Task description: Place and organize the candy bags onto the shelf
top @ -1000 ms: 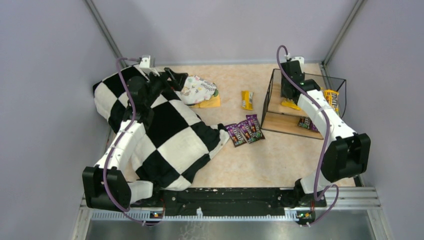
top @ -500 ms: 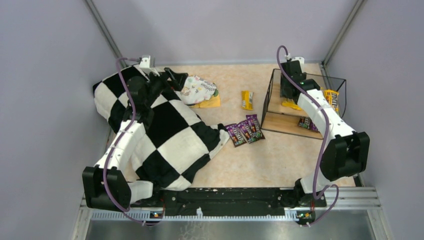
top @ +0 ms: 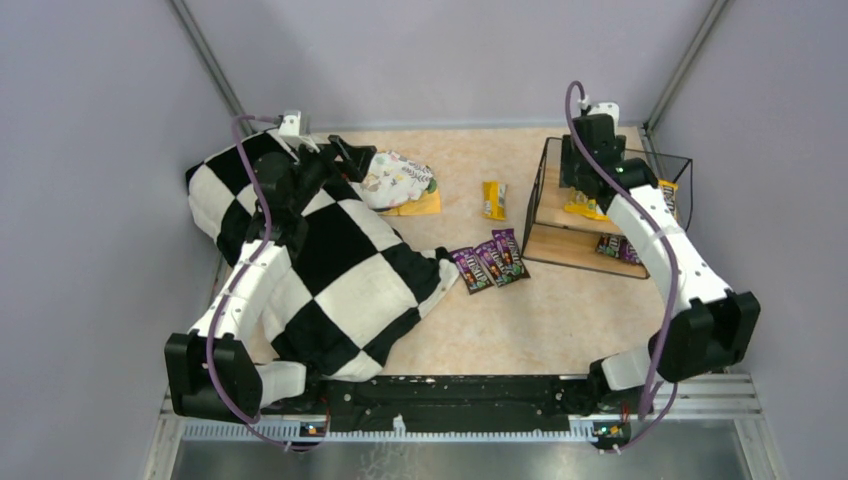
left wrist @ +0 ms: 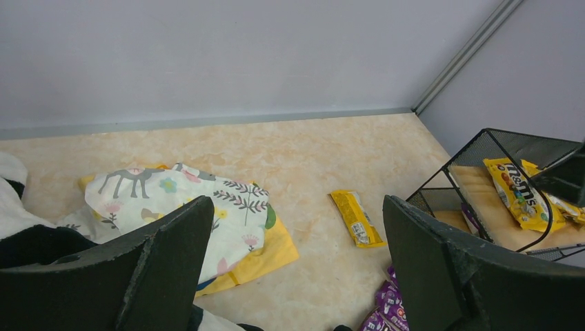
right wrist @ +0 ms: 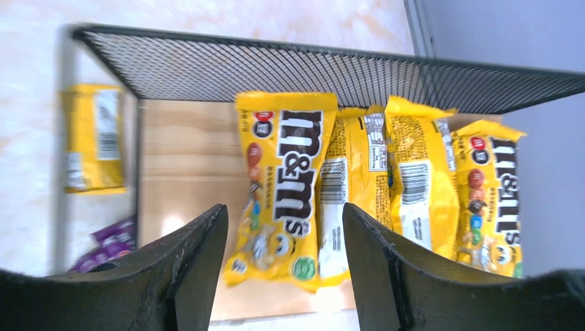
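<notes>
The shelf (top: pixel 545 170) is a black wire rack at the back right. Several yellow candy bags (right wrist: pixel 286 186) lie side by side on its top board. Dark purple bags (top: pixel 612 246) lie on the lower board. My right gripper (right wrist: pixel 283 214) hangs open and empty above the leftmost yellow bag on the top board; in the top view it (top: pixel 583 192) is over the shelf. One yellow bag (top: pixel 494 199) lies loose on the table left of the shelf. Three dark purple bags (top: pixel 490 260) lie mid-table. My left gripper (left wrist: pixel 296 203) is open and empty at the back left (top: pixel 345 150).
A large black-and-white checkered cloth (top: pixel 330 260) covers the table's left side, under the left arm. A white patterned cloth bundle (top: pixel 395 178) lies on a flat yellow-orange piece (top: pixel 420 205) beside it. Walls close in the back and both sides.
My right arm has shifted a little right and back over the shelf, and its elbow has swung right. The left arm and the loose bags have not moved.
</notes>
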### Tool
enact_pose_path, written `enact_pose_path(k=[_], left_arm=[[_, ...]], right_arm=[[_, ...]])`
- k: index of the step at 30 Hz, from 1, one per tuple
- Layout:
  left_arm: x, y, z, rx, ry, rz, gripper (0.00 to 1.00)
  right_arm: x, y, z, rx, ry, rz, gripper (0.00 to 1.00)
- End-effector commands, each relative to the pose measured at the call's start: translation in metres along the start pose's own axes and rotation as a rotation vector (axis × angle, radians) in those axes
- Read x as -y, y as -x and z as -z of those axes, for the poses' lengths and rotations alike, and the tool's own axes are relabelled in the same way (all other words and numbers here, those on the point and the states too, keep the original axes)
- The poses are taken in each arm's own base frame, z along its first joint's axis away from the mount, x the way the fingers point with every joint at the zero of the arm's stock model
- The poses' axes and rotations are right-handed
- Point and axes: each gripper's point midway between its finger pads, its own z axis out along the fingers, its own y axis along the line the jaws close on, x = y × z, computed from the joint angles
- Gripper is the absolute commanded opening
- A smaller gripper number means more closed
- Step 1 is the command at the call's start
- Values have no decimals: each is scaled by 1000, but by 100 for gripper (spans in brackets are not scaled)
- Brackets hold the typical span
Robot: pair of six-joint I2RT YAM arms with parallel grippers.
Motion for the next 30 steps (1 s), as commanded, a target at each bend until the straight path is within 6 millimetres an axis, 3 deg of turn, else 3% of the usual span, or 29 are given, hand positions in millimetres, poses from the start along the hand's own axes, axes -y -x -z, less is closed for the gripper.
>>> enact_pose_path(k=[1, 4, 7, 11, 14, 19, 25, 30], left_arm=[[12, 24, -1, 59, -34, -22, 99], [12, 23, -1, 57, -37, -19, 98], [12, 22, -2, 54, -37, -16, 98], [11, 22, -2, 56, -32, -21, 99], [9, 23, -1, 58, -18, -31, 99], [7, 24, -1, 59, -11, -38, 99], [9, 23, -2, 53, -26, -27, 99], [6, 21, -3, 47, -29, -8, 98]], right_arm=[[-1, 69, 82, 246, 87, -81, 62], [-31, 84, 116, 322, 172, -50, 62], [-96, 85, 146, 361, 346, 1, 64], [-187, 64, 144, 289, 556, 36, 65], [-235, 42, 117, 212, 611, 37, 65], [-278, 0, 42, 100, 477, 86, 73], [-283, -36, -45, -29, 262, 70, 74], [-271, -49, -92, -98, 203, 3, 74]])
